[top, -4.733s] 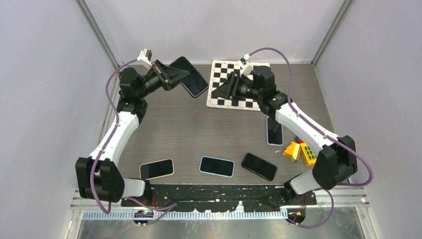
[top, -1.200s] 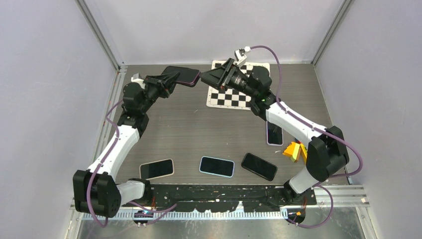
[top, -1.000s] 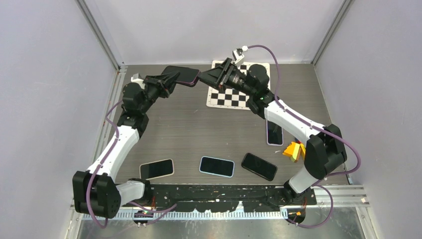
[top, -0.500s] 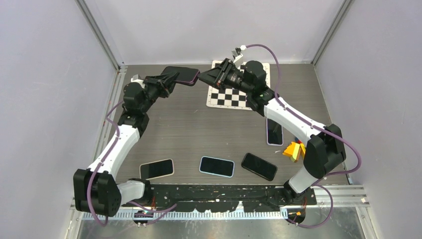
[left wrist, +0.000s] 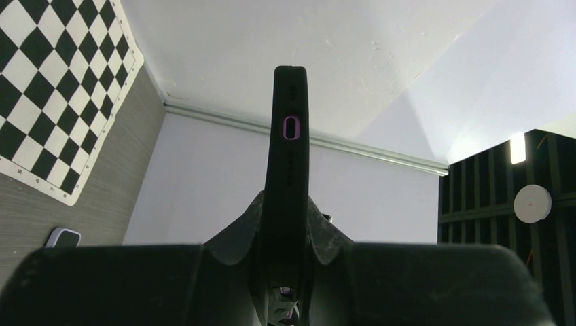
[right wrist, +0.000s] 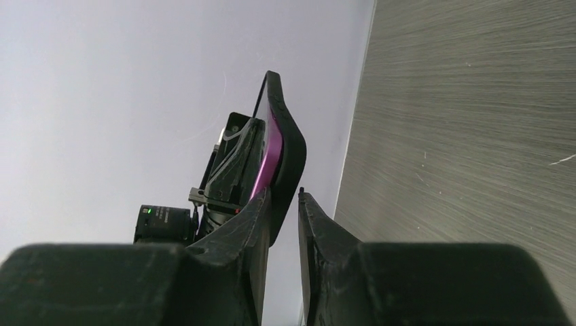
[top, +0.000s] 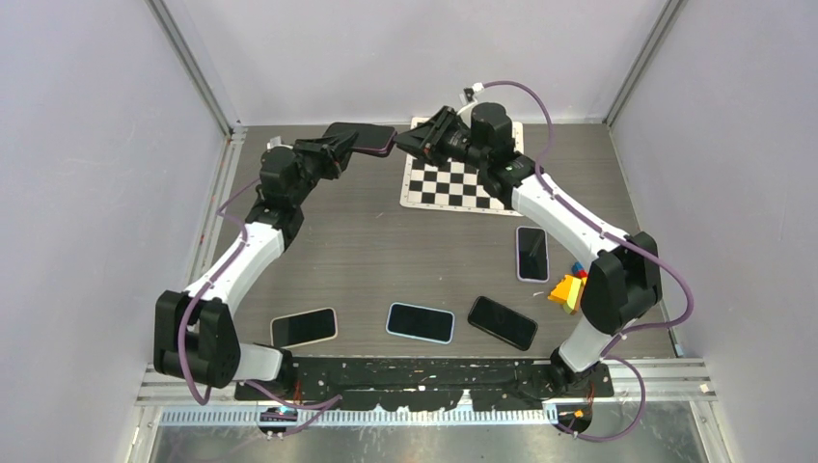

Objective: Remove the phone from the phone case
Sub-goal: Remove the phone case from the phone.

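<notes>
Row of three phones (top: 421, 322) flat at near edge, fourth phone (top: 531, 253) + yellow blocks (top: 569, 289) mid-right, checkerboard mat (top: 453, 183) far centre-right, held up at far centre: L gripper (top: 345, 147) clamped on purple phone (right wrist: 266, 163) in black phone case (top: 371, 138), R gripper (top: 405, 143) at case's right end

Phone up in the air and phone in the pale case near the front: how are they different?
The held phone hangs above the table, pinched by the left gripper; the pale-case phone lies flat, untouched. The held phone's case is black with purple trim; the other's is pale. Both have dark faces.
</notes>
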You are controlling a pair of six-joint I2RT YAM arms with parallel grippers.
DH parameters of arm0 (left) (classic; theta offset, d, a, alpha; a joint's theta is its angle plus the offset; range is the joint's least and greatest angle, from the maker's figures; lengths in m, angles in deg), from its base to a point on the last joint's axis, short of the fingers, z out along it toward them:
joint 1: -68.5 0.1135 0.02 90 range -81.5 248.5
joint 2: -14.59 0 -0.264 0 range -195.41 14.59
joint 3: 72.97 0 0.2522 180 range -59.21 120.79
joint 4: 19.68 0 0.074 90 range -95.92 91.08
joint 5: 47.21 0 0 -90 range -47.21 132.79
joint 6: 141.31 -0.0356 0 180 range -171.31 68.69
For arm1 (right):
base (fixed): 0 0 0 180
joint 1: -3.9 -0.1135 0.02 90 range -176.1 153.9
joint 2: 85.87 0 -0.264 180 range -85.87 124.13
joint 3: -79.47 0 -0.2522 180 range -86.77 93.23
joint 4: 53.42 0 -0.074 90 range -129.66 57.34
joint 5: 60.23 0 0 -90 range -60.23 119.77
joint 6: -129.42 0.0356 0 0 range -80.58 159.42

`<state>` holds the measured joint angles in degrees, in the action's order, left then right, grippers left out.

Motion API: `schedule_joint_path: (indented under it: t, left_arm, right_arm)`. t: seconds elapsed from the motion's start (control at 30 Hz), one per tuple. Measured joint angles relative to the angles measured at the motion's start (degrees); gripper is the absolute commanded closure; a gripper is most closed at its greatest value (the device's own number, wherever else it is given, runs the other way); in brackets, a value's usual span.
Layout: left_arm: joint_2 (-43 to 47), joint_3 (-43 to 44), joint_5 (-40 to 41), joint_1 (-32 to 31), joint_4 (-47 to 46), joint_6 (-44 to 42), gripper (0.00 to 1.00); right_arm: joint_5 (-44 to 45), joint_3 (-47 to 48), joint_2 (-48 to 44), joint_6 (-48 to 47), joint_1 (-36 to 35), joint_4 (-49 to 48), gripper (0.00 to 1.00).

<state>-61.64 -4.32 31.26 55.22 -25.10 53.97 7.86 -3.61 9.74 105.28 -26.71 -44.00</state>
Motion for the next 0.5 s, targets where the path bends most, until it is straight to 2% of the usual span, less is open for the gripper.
schedule_joint_path:
  t: [0.27,0.5]
  left_arm:
    - [-0.7,0.3,1.6,-2.8,-4.0,-3.8,1.00]
    - [-1.0,0.3,1.1,-3.1,-4.2,-3.4,1.00]
  right_arm:
    - [0.4,-1.0,0.0,0.2,-0.3,2.1,0.74]
    - [1.1,-3.1,-1.2,0.2,-0.3,0.6,0.72]
